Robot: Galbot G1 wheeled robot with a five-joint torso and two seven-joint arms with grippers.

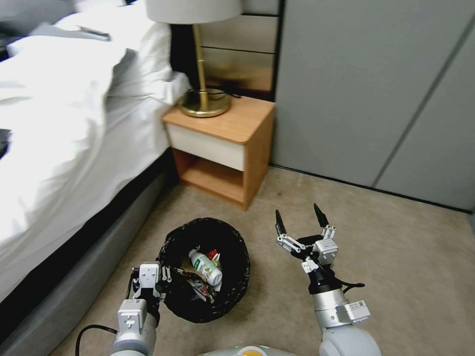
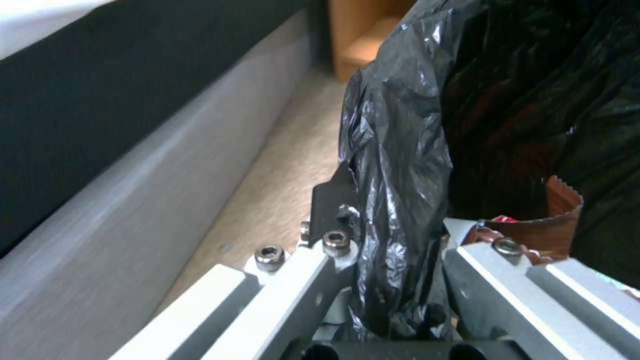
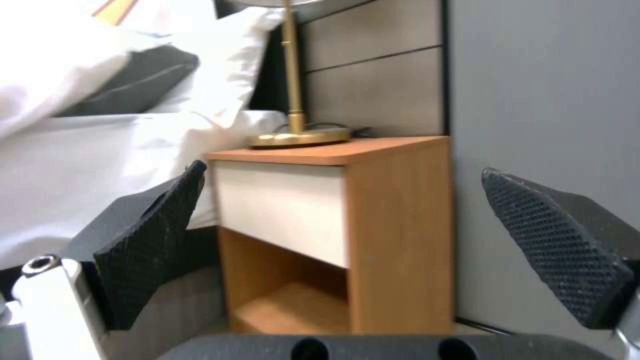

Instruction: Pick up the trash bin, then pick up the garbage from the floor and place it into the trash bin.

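Head camera looks down from above; right wrist faces the nightstand [image 3: 347,220] (shared), left wrist seemingly hugs the bin [image 2: 400,150].

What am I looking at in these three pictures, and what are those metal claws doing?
This is a wheeled robot with two arms in a bedroom. The wide picture comes from a camera on its head, looking down at the carpet; the other two come from cameras on its wrists. Each claw is an end effector. The left end effector is shut on the rim of the trash bin, pinching its black bag, as its wrist picture shows up close. Inside the bin lie a bottle and some wrappers. The right end effector is open and holds nothing; its wrist camera faces the nightstand with the lamp, beside the bed.
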